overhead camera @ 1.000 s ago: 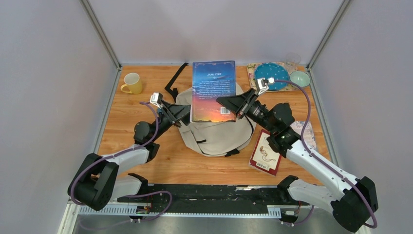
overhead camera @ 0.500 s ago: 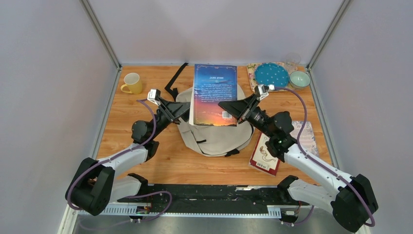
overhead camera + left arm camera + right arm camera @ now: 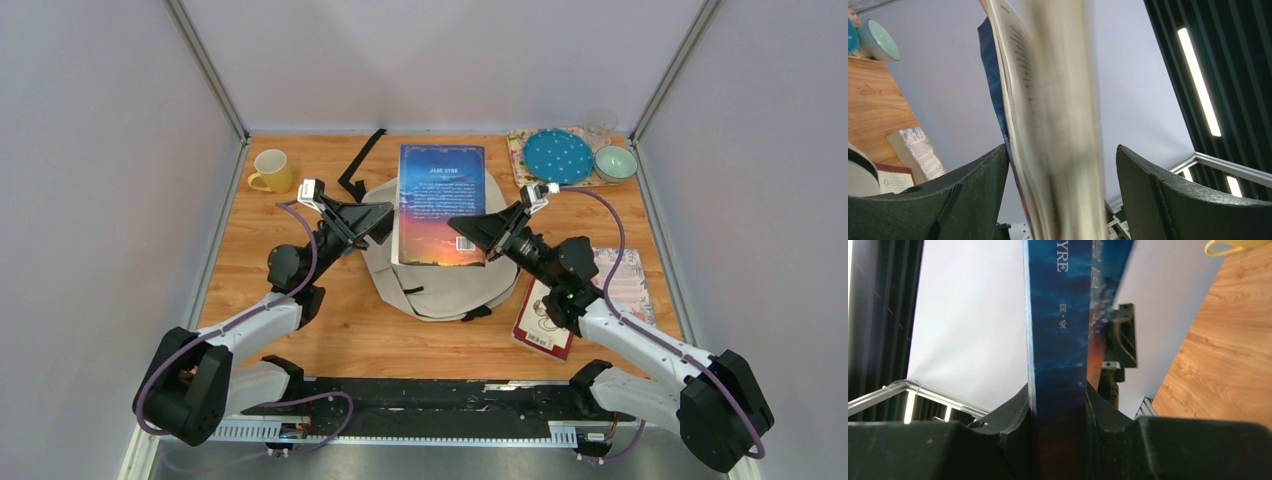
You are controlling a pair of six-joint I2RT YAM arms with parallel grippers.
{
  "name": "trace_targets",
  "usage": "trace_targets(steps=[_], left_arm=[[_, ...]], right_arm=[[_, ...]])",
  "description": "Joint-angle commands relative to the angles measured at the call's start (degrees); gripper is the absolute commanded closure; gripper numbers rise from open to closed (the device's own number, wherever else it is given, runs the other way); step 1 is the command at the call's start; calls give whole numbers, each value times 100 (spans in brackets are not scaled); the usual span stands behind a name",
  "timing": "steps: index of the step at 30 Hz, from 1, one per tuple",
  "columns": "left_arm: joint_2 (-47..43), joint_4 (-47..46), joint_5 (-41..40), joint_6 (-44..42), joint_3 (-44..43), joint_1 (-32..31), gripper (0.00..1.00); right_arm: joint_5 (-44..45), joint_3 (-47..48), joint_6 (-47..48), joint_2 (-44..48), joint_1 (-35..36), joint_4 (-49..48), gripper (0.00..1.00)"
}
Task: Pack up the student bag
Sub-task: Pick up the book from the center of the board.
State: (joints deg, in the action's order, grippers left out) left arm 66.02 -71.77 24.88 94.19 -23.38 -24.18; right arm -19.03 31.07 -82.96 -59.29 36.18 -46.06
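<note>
Centrally, student bag (image 3: pixel 440 285) on wooden table (image 3: pixel 380 340); grey walls (image 3: pixel 450 60).

Cream student bag (image 3: pixel 450 288), blue-and-orange book (image 3: pixel 440 205), yellow mug (image 3: pixel 272 171), teal dotted plate (image 3: pixel 558 155), mint bowl (image 3: pixel 615 162), red booklet (image 3: pixel 541 326)

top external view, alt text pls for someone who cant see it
The right gripper holds a blue Jane Eyre book over the cream backpack on a wooden table; the open left gripper straddles its opposite edge. A yellow mug sits back left.
</note>
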Motion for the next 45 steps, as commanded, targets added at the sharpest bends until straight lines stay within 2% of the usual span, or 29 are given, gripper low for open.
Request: trace_targets(steps=[1,8,19,25,26,27,29,30,31,32,33,34,35,37,38,40,42,43,44,45], left_arm=[[-265,-2359,-168,38,-334,28,15],[-256,-2359,-116,20,-352,28,15],[288,-2342,446,310,-475,19,14],[491,-2228,815,354,-510,28,14],[508,-2201,895,354,-501,28,14],[526,-2184,965,319,-501,28,18],[552,-2026,1193,284,-458,28,36],[544,-1965,1264,188,-440,28,65],[544,-1799,1369,126,-370,28,82],[526,-1675,1387,4,-335,28,95],[448,-1543,1405,-110,-291,28,100],[395,-1229,1431,-260,-195,19,100],[316,-1052,1388,-574,-124,28,100],[35,-700,1013,-884,156,28,100],[-97,-663,792,-1155,280,19,100],[-492,-628,22,-1420,717,19,100],[-782,-575,-377,-1728,930,28,100],[-844,-567,-605,-1790,1036,28,100],[-889,-575,-651,-1895,1054,28,100],[-889,-575,-678,-1931,1046,28,100]], right_arm=[[-145,-39,87,-118,20,-544,100],[-268,65,122,-338,20,-658,100],[-1339,777,649,-636,82,115,100],[-2060,1645,1614,-857,12,1571,100],[-2070,1787,2008,-848,-6,2183,100],[-2061,1919,2229,-839,-50,2511,100],[-1991,2393,2703,-813,-138,3579,100],[-1913,2534,3124,-813,-181,3926,100],[-1755,2692,3337,-795,-260,4234,100],[-1667,2877,3469,-786,-313,4585,100],[-1535,2939,3610,-777,-366,4815,98],[-1508,2957,3629,-760,-462,4887,93],[-1481,2905,3594,-725,-515,4896,75],[-1246,2791,3497,-620,-577,4905,51],[-948,2695,3480,-402,-569,5210,37],[173,2082,3139,38,-464,5362,29],[407,1118,2761,697,-454,4810,24],[417,833,2515,882,-402,4669,23],[400,604,2191,1066,-367,4181,16],[400,385,2040,1295,-323,4063,16]])
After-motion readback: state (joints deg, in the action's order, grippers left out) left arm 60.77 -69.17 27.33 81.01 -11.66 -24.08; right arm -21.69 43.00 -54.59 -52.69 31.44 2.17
